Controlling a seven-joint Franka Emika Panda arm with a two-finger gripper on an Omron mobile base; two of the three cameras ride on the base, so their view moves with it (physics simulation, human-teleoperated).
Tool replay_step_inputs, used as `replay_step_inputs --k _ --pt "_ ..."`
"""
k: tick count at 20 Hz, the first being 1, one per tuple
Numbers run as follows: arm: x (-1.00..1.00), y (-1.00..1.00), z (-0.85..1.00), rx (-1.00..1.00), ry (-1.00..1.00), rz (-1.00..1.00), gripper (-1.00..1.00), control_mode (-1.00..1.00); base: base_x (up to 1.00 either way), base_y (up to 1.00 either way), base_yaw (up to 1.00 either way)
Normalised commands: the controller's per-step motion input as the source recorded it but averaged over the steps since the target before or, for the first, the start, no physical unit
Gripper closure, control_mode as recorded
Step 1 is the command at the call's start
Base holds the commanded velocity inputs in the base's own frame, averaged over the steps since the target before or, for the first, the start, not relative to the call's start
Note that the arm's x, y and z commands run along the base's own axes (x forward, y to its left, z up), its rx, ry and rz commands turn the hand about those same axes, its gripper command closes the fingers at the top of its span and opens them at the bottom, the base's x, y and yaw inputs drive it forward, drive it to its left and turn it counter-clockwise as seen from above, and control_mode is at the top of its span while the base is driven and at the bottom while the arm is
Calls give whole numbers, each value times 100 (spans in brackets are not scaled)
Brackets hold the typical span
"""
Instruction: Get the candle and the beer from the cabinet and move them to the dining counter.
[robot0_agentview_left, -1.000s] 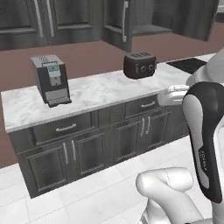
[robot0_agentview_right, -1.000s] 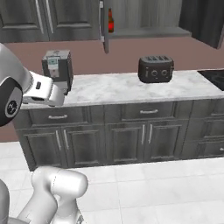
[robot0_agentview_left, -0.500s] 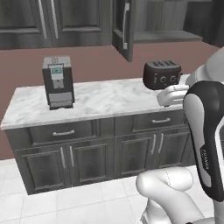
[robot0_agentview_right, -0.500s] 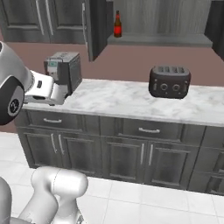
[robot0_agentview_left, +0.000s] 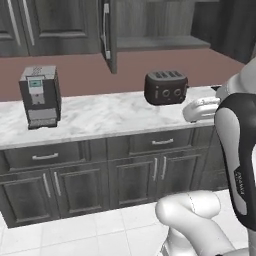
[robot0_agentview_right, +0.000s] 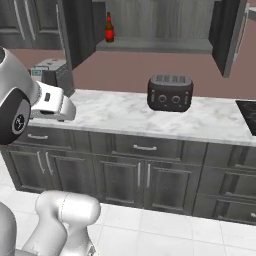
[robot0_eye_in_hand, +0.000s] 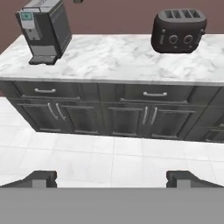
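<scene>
The beer (robot0_agentview_right: 109, 28), a dark bottle with a red label, stands at the left end of the shelf inside the open cabinet (robot0_agentview_right: 155, 45). Both of the cabinet's dark doors are swung wide. From the left side, the cabinet (robot0_agentview_left: 150, 42) shows one open door and its shelf. The candle is out of view, and so is the dining counter. My gripper (robot0_eye_in_hand: 112, 177) is open with nothing between its fingertips (robot0_eye_in_hand: 42, 176). It hangs at about countertop height in front of the wall counter, far below the shelf.
A black toaster (robot0_agentview_right: 170, 93) and a coffee machine (robot0_agentview_left: 40, 96) stand on the marble wall counter (robot0_agentview_left: 110, 117), above dark drawers and doors. A stove top (robot0_agentview_right: 247, 107) lies at the right end. White tiled floor (robot0_eye_in_hand: 113, 157) lies in front of the units.
The whole scene has shifted in both base views, so the base has moved, and the cabinet's inside faces the cameras more squarely. The gripper stays open.
</scene>
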Motion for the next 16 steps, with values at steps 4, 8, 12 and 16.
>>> replay_step_inputs --k 4,8,12,16 --pt "0 0 0 0 0 0 -100 100 62 -24 10" --pt "0 0 0 0 0 0 -100 100 78 -41 13" --pt "0 0 0 0 0 0 -100 100 84 -68 23" --pt "0 0 0 0 0 0 -100 100 63 -60 15"
